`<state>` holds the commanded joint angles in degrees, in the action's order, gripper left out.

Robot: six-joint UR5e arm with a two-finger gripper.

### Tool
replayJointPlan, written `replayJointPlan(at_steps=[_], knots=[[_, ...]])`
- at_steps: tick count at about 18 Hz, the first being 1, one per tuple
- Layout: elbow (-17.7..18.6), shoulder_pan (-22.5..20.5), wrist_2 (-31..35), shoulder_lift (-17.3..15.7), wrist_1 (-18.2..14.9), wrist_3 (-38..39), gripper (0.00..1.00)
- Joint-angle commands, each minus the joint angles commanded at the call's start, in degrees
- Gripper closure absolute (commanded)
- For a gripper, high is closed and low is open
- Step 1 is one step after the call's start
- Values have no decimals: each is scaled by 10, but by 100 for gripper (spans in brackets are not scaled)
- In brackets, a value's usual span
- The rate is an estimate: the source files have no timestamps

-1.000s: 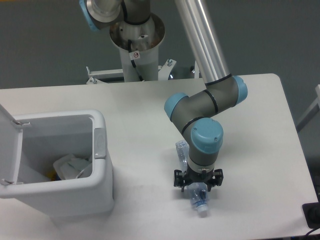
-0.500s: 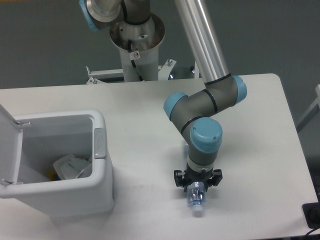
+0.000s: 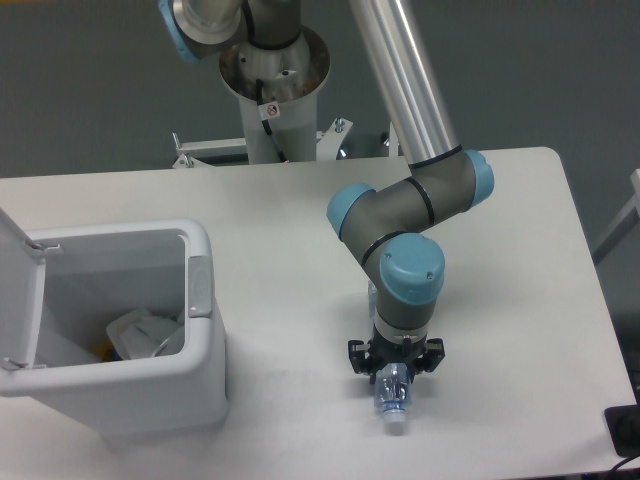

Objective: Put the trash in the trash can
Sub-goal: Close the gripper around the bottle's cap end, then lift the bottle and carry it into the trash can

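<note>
Surface (image 3: 500, 260): a white tabletop is seen from above and in front; a robot arm is reached down toward its near edge.
End effector (image 3: 395, 375): it is pointed straight down and appears closed around the bottle, so that the bottle can be lifted.
Bottle (image 3: 393, 400): clear plastic with a white cap, it is lying on the surface under the end effector, cap toward the viewer.
Trash can (image 3: 195, 330): a white bin is set well to the left, its lid swung open so trash can be dropped in.
Wrapper (image 3: 140, 333): a crumpled white piece is already lying inside the trash can.
Remaining: judged from this, only the bottle is left to be carried over.
</note>
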<state>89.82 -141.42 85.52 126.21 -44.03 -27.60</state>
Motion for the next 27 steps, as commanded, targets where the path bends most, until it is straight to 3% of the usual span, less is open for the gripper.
replayJointPlan(at_steps=[4, 7, 12, 17, 24, 27], knots=[[-17, 1, -8, -22, 8, 2, 37], [-39, 0, -77, -33, 38, 25, 37], [-133, 1, -175, -34, 100, 152, 37], [-215, 36, -199, -62, 106, 242, 37], [-229, 91, -230, -148, 106, 260, 37], [-200, 130, -231, -177, 105, 260, 37]])
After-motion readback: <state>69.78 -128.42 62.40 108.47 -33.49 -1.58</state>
